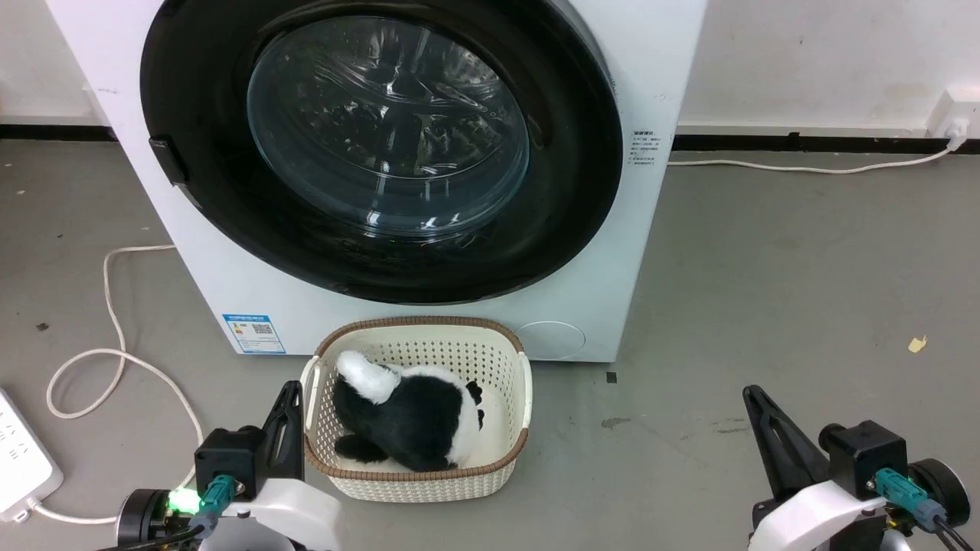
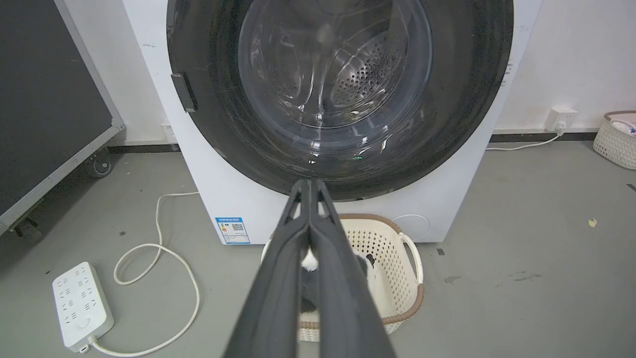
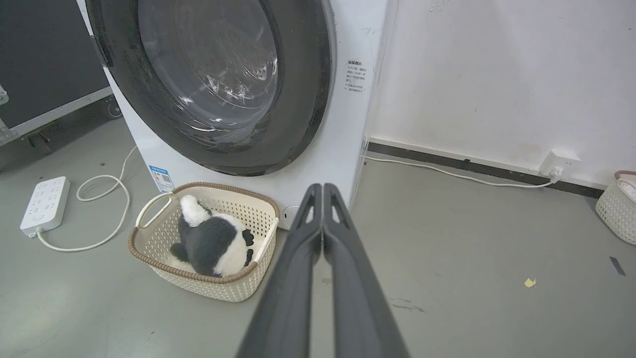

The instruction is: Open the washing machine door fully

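- Washing machine door (image 1: pixel 383 145) sits shut, flush on the washing machine (image 1: pixel 306 314) front; its handle tab (image 1: pixel 168 161) is on the door's left edge.
- My left pincer (image 1: pixel 292 390) is clenched and empty, low in front of the machine's left half, just beside the basket (image 1: pixel 523 383).
- My right pincer (image 1: pixel 754 394) is clenched and empty, on the floor side off the machine's right front corner, well apart from it.
- The basket stands against the machine's front with a plush toy (image 1: pixel 413 421) in it.

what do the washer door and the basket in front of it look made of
Washing machine door: glossy black ring, likely plastic, around a clear bowl, probably glass; sharp reflections. Basket: matte cream plastic by the look, moulded hole grid, brown woven-style rim.
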You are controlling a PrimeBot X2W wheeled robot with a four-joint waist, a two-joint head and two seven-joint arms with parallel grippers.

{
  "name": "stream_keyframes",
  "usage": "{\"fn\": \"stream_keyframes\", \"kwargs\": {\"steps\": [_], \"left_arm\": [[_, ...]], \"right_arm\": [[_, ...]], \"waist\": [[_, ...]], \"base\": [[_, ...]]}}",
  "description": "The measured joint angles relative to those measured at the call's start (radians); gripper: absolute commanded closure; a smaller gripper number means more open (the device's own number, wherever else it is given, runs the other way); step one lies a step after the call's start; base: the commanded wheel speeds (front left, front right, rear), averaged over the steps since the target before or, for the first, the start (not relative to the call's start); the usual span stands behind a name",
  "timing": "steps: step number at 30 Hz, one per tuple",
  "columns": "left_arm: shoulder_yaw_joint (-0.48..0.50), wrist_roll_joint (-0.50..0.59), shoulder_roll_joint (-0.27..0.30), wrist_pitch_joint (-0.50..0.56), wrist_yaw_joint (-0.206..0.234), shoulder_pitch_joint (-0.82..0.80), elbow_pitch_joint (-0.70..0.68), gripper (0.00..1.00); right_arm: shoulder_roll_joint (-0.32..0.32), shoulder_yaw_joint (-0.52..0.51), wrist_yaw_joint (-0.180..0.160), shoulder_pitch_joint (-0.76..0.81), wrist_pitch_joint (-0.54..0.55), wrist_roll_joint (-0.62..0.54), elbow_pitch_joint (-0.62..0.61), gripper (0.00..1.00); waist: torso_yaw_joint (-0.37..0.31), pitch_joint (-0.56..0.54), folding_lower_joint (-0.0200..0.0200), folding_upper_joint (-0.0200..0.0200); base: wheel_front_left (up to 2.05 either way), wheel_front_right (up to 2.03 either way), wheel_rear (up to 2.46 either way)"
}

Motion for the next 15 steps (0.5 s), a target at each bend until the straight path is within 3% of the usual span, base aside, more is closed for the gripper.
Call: {"fn": "stream_keyframes", "kwargs": {"steps": [15], "left_arm": [[0.0, 0.0, 0.0, 0.0, 0.0, 0.0, 0.0, 1.0]], "right_arm": [[0.0, 0.0, 0.0, 0.0, 0.0, 0.0, 0.0, 1.0]], "waist": [[0.0, 0.0, 0.0, 0.0]], "base": [[0.0, 0.0, 0.0]]}}
